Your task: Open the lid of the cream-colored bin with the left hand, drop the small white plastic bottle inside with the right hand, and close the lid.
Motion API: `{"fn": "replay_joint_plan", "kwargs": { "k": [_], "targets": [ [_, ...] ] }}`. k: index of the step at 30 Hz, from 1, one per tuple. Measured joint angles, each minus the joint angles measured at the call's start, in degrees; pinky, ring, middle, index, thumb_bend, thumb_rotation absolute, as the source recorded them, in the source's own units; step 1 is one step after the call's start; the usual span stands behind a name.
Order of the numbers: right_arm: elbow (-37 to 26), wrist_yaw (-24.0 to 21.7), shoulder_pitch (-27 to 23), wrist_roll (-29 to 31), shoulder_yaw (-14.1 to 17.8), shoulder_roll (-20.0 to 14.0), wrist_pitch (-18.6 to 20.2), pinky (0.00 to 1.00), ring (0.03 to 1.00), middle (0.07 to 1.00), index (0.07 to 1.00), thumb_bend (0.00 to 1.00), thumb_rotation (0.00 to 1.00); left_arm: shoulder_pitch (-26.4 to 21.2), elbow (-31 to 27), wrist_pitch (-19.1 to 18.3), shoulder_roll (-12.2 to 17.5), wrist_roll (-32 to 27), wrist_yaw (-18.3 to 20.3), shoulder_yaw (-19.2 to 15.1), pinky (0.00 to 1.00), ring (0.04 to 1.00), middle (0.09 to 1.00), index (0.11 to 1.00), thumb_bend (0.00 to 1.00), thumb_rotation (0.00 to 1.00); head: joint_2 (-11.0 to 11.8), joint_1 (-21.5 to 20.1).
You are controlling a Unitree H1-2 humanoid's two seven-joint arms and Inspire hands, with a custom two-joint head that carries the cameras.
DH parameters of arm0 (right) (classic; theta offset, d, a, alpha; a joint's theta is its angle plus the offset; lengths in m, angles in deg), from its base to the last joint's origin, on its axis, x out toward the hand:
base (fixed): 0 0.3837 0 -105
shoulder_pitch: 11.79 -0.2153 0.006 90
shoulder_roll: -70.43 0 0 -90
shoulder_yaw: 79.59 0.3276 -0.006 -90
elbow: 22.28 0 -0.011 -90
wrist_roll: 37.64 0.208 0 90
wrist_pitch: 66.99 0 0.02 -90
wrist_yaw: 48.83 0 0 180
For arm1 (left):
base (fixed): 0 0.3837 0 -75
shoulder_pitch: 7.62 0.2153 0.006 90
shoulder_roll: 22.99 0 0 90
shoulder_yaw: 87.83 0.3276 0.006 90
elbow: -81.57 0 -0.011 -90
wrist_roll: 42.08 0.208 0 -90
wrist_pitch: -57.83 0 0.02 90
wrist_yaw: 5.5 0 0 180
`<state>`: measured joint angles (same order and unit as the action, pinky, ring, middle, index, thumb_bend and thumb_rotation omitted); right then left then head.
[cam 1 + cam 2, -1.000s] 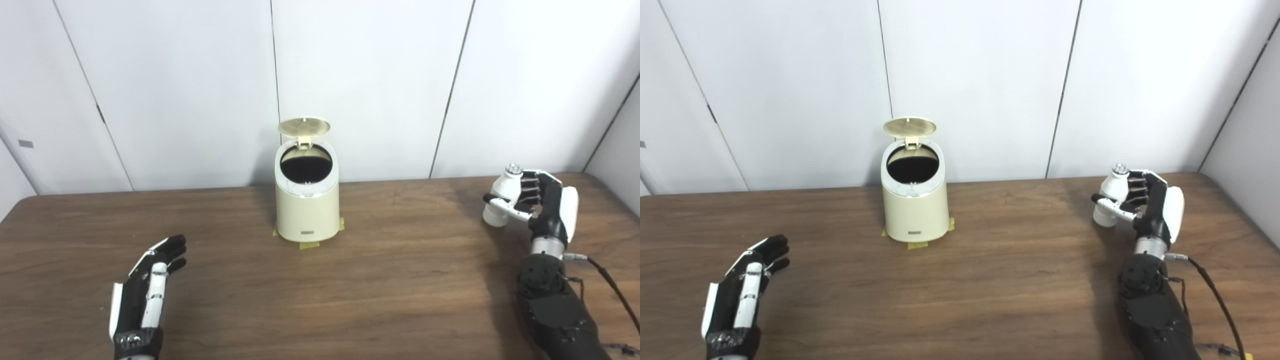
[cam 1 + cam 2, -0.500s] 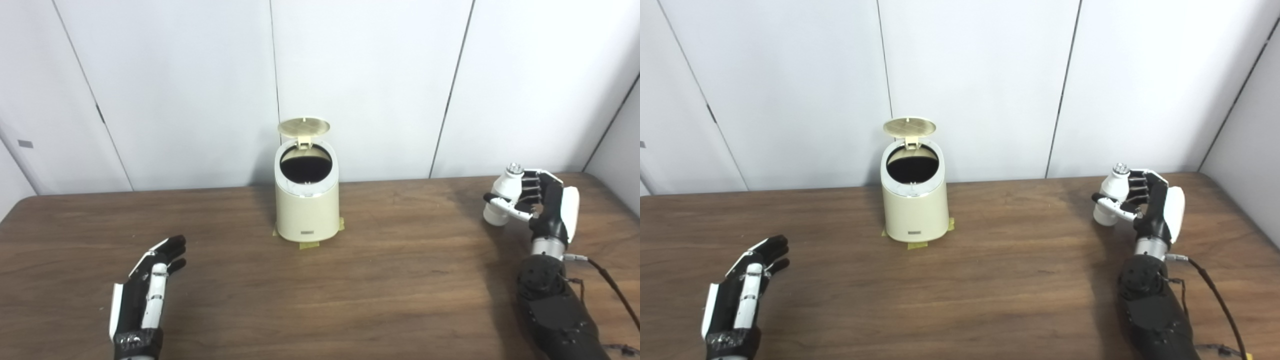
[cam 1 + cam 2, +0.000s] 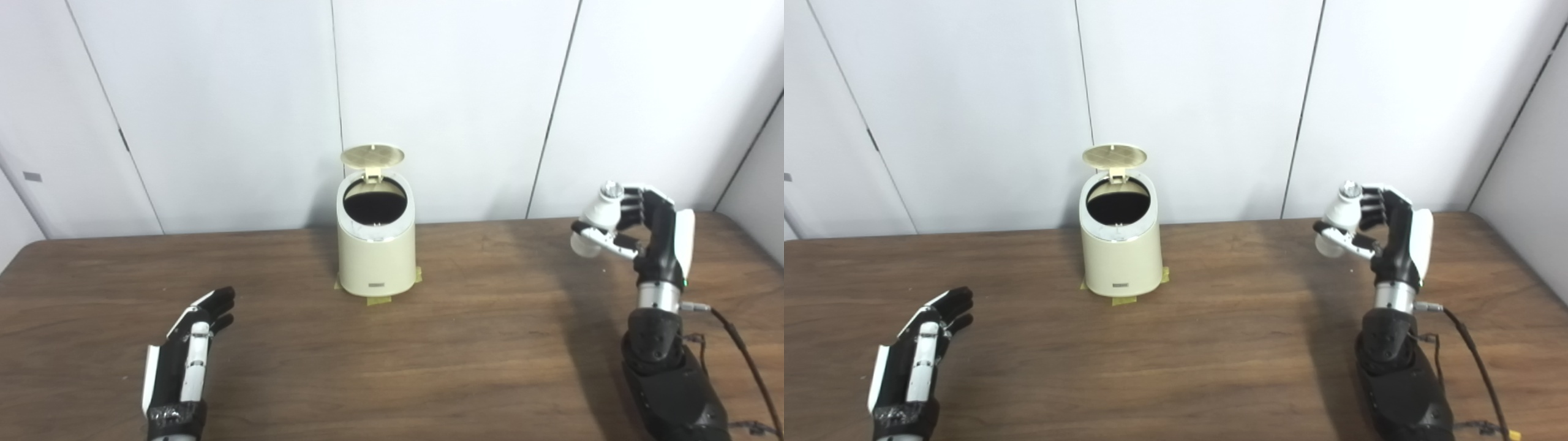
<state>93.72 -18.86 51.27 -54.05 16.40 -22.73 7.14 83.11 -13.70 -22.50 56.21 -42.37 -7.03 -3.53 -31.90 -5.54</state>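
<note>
Dark wooden desk (image 3: 465,361): left robot hand (image 3: 187,352) rests near, fingers spread, empty. Right robot hand (image 3: 643,229) grips small white plastic bottle (image 3: 597,225), raised. Farther back, cream-colored round bin (image 3: 376,248) stands, lid (image 3: 372,155) upright.

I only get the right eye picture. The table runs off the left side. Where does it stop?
Observer: In the left eye view the table ends in a rounded far corner, further left than the left hand.
Operator: There's a tiny grey bit at the left edge of the wall. What is it?
Observer: It's a small grey rectangular plate on the wall panel, above that table corner.
</note>
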Motion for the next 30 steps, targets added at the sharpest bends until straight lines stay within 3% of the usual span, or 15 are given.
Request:
{"fn": "replay_joint_plan", "kwargs": {
  "k": [4,11,24,30],
  "targets": [
    [-5.59,-1.35,0.1,-0.58,-0.04,1.43,1.25,0.34,0.389,0.458,0.52,0.52,0.0,-0.02,0.31,0.31,-0.02,1.32,-0.4,0.23,0.75,0.797,0.785,0.759,0.16,0.56,0.09,-0.17],
    [-14.43,-5.44,0.39,-0.5,-0.53,4.33,3.7,0.34,0.39,0.455,0.523,0.52,0.0,-0.19,0.75,0.96,-0.1,1.44,-0.66,0.44,0.76,0.798,0.785,0.76,0.15,0.57,0.0,-0.26],
    [-19.12,-15.43,0.59,3.54,-4.64,7.83,3.12,0.38,0.424,0.49,0.522,0.51,0.0,-0.36,1.5,0.98,-0.6,2.62,-1.78,0.54,0.77,0.802,0.79,0.772,0.14,0.58,0.18,0.09],
    [-22.47,-17.34,-0.38,0.89,-7.52,9.75,2.88,0.36,0.424,0.48,0.53,0.51,0.0,-0.65,2.44,2.65,-0.65,3.07,-2.71,1.06,0.76,0.788,0.778,0.76,0.14,0.63,0.35,0.79]
  ]
}}
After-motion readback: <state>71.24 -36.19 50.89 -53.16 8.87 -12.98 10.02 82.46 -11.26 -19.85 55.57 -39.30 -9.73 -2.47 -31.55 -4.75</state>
